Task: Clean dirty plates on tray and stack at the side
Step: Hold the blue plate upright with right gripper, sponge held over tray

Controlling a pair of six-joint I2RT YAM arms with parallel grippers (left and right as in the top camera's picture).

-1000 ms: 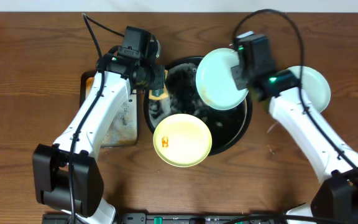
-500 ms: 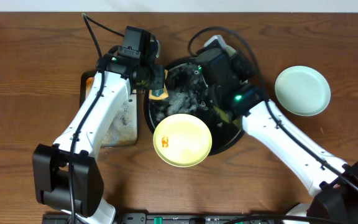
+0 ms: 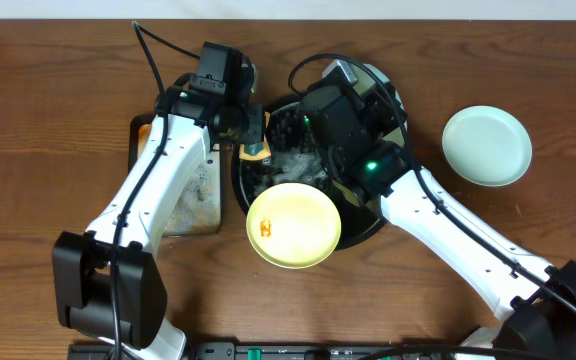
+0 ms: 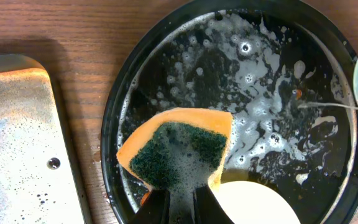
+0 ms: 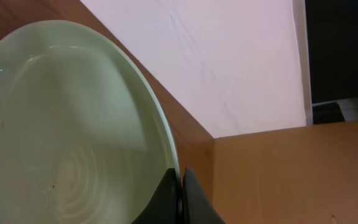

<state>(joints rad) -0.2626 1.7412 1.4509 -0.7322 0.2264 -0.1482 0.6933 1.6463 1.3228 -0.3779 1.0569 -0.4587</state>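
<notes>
The black tray point(image 3: 383, 215) sits mid-table, wet with foam; it also shows in the left wrist view point(image 4: 114, 143). The yellow plate point(image 3: 293, 225), with an orange smear, lies on the tray's front rim and shows in the left wrist view point(image 4: 260, 205). One mint plate point(image 3: 486, 145) lies on the table to the right. My right gripper point(image 5: 180, 199) is shut on the rim of the other mint plate point(image 5: 61, 124), held tilted over the tray's back right point(image 3: 386, 80). My left gripper point(image 4: 180, 208) is shut on a soapy orange-green sponge point(image 4: 179, 146) over the tray's left side.
A small rectangular metal tray point(image 3: 193, 190) with suds lies left of the black tray, under my left arm; it also shows in the left wrist view point(image 4: 23, 143). A wall and a wooden board show behind the held plate.
My right arm has risen over the tray with the mint plate and tipped it from face-up towards its edge. My left arm and the sponge have not moved.
</notes>
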